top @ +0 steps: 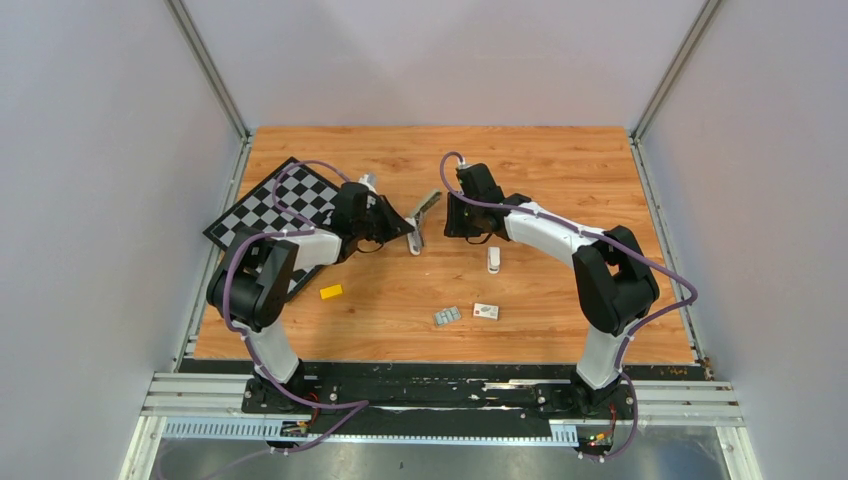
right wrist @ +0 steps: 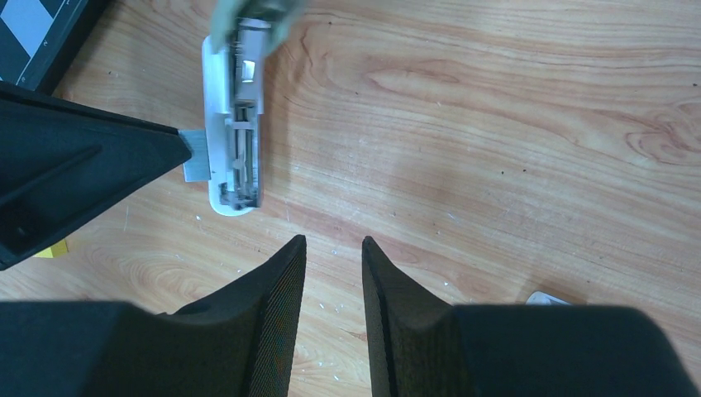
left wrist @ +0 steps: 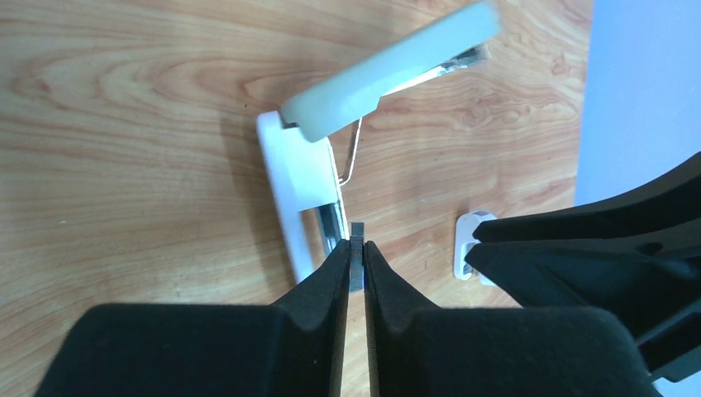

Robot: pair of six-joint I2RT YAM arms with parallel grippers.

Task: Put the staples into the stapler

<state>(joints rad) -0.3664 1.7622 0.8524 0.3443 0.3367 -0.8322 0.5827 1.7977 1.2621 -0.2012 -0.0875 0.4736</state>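
Observation:
The stapler lies open on the wooden table, its lid hinged up and its metal channel bare. My left gripper is shut on a short grey staple strip. It holds the strip at the near end of the stapler's base, beside the channel. The right wrist view shows that strip touching the stapler's side. My right gripper is open and empty, just right of the stapler, above bare wood.
A small white object lies under the right arm. A tiny white box and a grey segmented piece sit nearer the front. A yellow block lies front left. A checkerboard lies on the left.

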